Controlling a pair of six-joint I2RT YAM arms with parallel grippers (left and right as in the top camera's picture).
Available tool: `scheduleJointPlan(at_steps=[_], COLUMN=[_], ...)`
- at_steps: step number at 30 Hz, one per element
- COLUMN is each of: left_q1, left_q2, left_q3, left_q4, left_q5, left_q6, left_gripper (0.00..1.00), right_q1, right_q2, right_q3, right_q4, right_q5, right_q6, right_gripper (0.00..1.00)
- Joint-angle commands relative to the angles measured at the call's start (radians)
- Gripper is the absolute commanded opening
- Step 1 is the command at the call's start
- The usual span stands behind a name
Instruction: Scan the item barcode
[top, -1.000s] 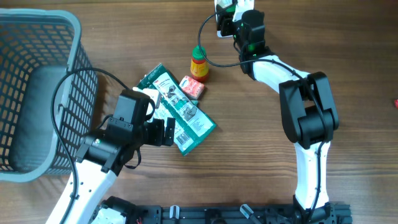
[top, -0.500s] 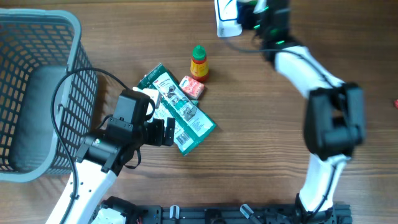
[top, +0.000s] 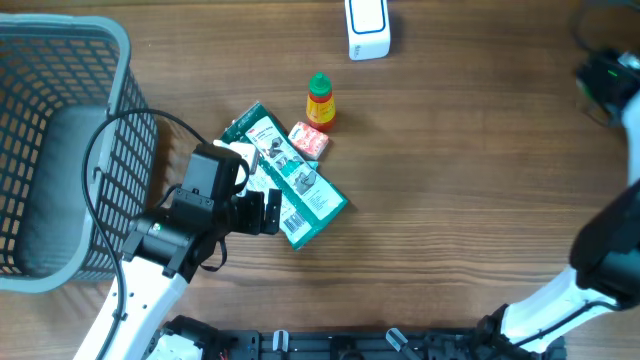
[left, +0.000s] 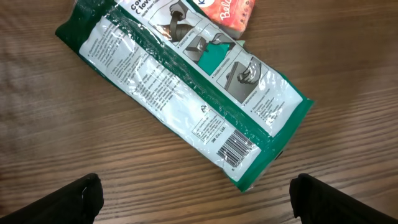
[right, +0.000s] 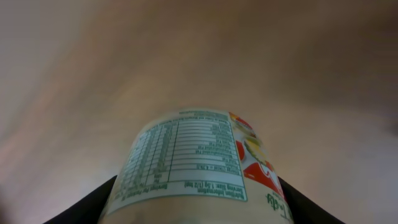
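Nearest, the left gripper (left: 196, 186) hangs released, jaws wide, over the green packet (left: 180, 93), which looks light, soft and crinkly, barcode (left: 238, 148) up at its 5 o'clock corner. Farther, toward 3 o'clock, the right gripper (right: 193, 205) clasps a labelled jar (right: 193, 155) by its sides, rigid and likely slick, so a mid-body hold suits it. The white scanner (top: 367, 28) lies at 12 o'clock.

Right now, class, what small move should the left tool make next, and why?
Probably ease the left tool forward and down over the near end of the green packet, then close. The tool hangs wide open and empty just short of that end. The packet lies flat on the table with its barcode facing up. The white scanner stands far across the table, so the packet likely needs lifting first.
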Motion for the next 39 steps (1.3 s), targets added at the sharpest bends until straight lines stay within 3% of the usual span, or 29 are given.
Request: scheduleJointPlan(at_steps=[1,15,19,21,22,23,39], left_q1=[0.006,0.006,0.006,0.006,0.006,0.006,0.006], left_q2=[0.0,0.0,0.0,0.0,0.0,0.0,0.0], left_q3=[-0.003,-0.003,-0.003,-0.003,-0.003,-0.003,-0.003], left_q4=[-0.001,-0.001,-0.001,-0.001,-0.001,-0.001,-0.001], left_q5=[0.015,0.015,0.014,0.014,0.015,0.015,0.015], left_q6=[0.016,0.016,0.016,0.016,0.016,0.016,0.016], left_gripper=[1.0,1.0,1.0,1.0,1.0,1.0,1.0], right_q1=[-0.096,-0.225,-0.257,-0.266,-0.269,-0.269,-0.267], right_q2=[0.029,0.187,0.188,0.188,0.188,0.188,0.113], right_q3=[0.008,0.008,0.008,0.008,0.008,0.008,0.15], right_q4=[-0.064,-0.098,-0.086,-0.084,-0.081,-0.08,-0.234], right_q5=[0.004,0.082,0.084,0.084,0.084,0.085,0.036], right_q6=[-0.067,-0.079,-0.08,-0.079,-0.082,-0.083,-0.132], right_gripper=[0.36,0.38,0.54,0.7,0.9,1.0,1.0])
